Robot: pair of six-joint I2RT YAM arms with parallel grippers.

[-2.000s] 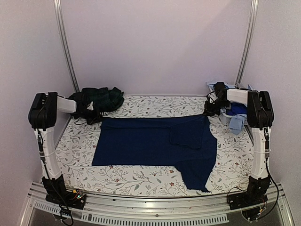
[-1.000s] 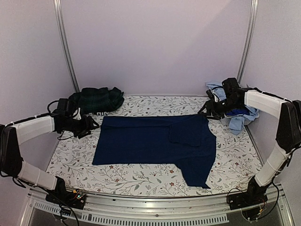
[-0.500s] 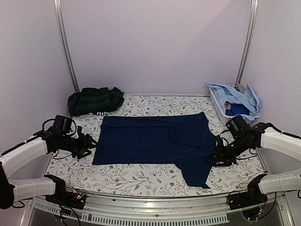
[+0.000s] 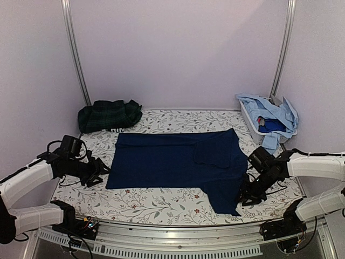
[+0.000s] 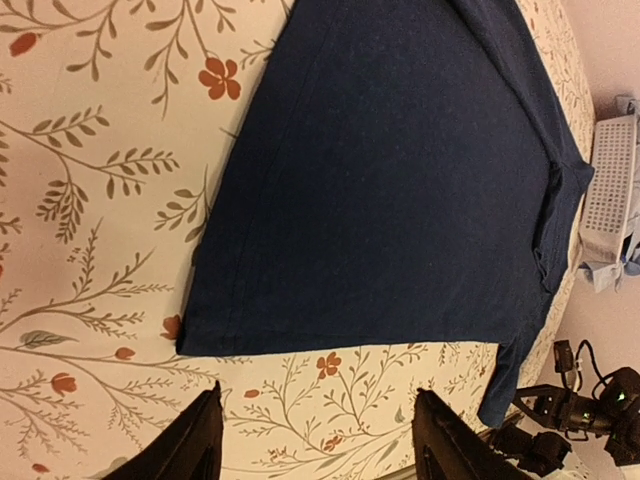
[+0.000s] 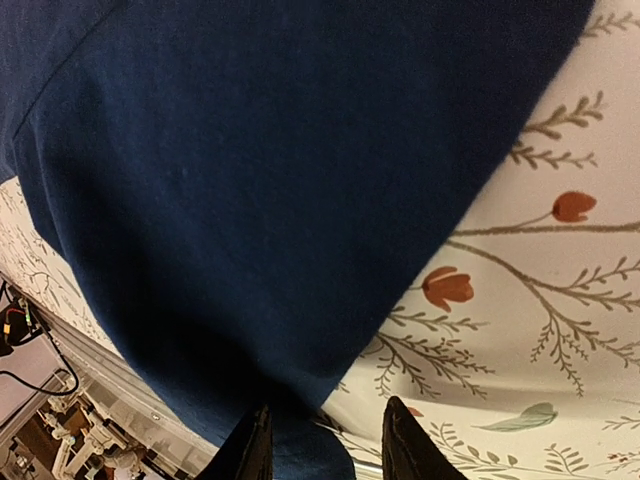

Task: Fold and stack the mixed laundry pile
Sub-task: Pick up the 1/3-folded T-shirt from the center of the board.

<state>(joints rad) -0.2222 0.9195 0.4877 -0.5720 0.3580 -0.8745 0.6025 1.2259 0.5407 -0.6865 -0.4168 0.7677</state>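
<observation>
1. Right pincer [image 4: 249, 198] sits low at 5 o'clock on the worktop, and its fingers [image 6: 400, 440] stand a narrow gap apart over the edge of the near sleeve [image 4: 223, 197]. As far as the wrist view shows, nothing is clamped yet.
2. Left pincer [image 4: 97, 175] waits at 8 o'clock, wide and empty, just beside the near hem corner [image 5: 185, 345] of the navy T-shirt [image 4: 172, 162].
3. This shirt lies flat in the middle, with its hem toward 9 o'clock and its shoulders toward 3 o'clock. The near sleeve points to 6 o'clock, while the far sleeve seems folded onto the body already.
4. I judge that the step in hand is to fold the near sleeve in. The right pincer should take both layers of the sleeve but not the floral sheet [image 4: 161, 202] below. It should lift only a little and lay the sleeve toward 12 o'clock with a straight crease.
5. It would help if the left pincer pressed the hem corner, so the body does not slide.
6. At 11 o'clock the green plaid piece [image 4: 109, 115] waits. At 2 o'clock the light blue shirts [image 4: 269, 110] hang over a basket [image 4: 251, 123].
</observation>
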